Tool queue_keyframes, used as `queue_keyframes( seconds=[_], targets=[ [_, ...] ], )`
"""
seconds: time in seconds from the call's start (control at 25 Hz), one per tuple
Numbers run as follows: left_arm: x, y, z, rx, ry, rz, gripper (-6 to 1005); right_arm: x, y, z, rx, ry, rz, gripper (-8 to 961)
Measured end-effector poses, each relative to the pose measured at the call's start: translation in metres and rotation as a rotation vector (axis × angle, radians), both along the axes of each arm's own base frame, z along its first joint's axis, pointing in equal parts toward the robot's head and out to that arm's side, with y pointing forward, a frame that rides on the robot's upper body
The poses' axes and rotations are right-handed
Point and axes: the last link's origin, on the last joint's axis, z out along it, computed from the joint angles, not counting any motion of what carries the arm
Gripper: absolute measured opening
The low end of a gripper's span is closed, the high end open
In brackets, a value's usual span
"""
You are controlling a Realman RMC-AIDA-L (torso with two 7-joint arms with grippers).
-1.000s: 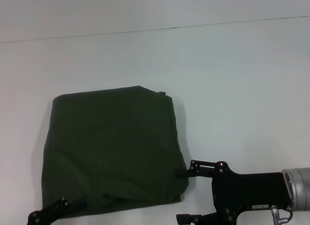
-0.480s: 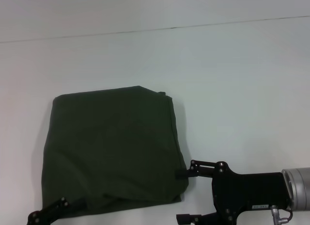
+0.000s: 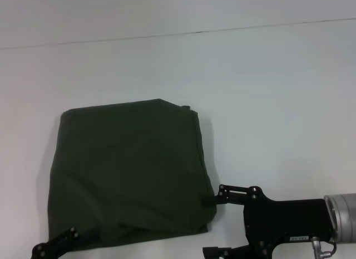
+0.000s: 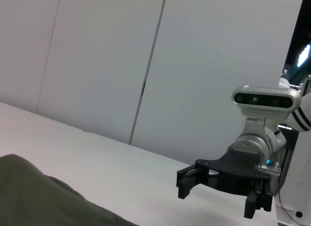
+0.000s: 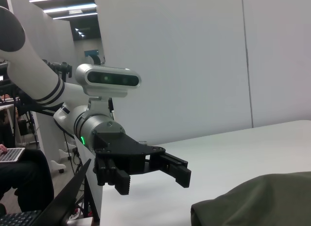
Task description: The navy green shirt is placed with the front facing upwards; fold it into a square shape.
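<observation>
Folded navy green shirt [image 3: 130, 172] — print hidden — left gripper [image 5: 151, 170] and right gripper [image 4: 221, 192] jaws agape.

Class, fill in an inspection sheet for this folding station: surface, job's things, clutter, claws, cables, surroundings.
Surface: white table, bare beyond the shirt.
Job's things: navy green shirt folded into a rough square, print hidden.
Clutter: nothing seen.
Claws: left claw open, at the shirt's near left corner; right claw open, one finger at the shirt's near right edge.
Cables: thin cable on the right wrist.
Surroundings: pale wall panels; seated person with laptop.
</observation>
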Motion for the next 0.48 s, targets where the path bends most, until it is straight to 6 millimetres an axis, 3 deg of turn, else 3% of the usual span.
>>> queue_keyframes(
  seconds=[0.48],
  targets=[
    [-0.0004,0.0002,0.0003,0.001,0.002,0.001,901,0.0004,-0.0004,0.0000,0.000,0.000,-0.002,909]
  ],
)
